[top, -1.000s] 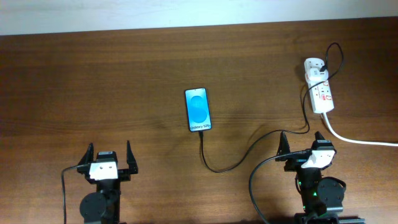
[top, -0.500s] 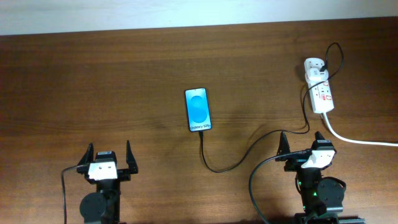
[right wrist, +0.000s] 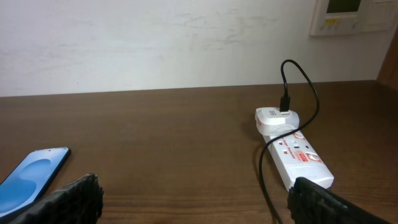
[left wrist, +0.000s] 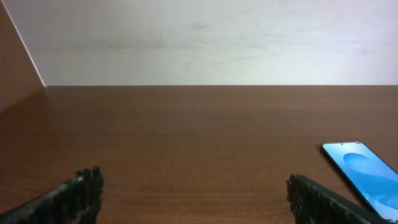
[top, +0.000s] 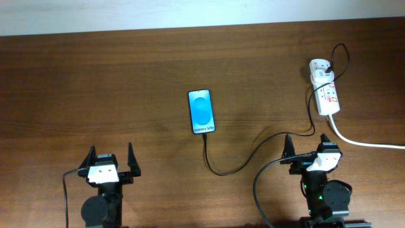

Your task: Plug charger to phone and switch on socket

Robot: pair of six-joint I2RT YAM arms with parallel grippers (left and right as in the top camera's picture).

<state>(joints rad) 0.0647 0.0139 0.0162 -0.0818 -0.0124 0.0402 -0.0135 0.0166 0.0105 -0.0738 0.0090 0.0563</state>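
The phone lies flat mid-table with its blue screen up; it also shows in the left wrist view and the right wrist view. The black charger cable runs from the phone's near end, curves right and up to the white socket strip, where it joins a white adapter. The strip also shows in the right wrist view. My left gripper is open and empty at the front left. My right gripper is open and empty just in front of the strip.
The strip's thick white cord runs off the right edge. A pale wall backs the wooden table. A wall panel hangs at the upper right.
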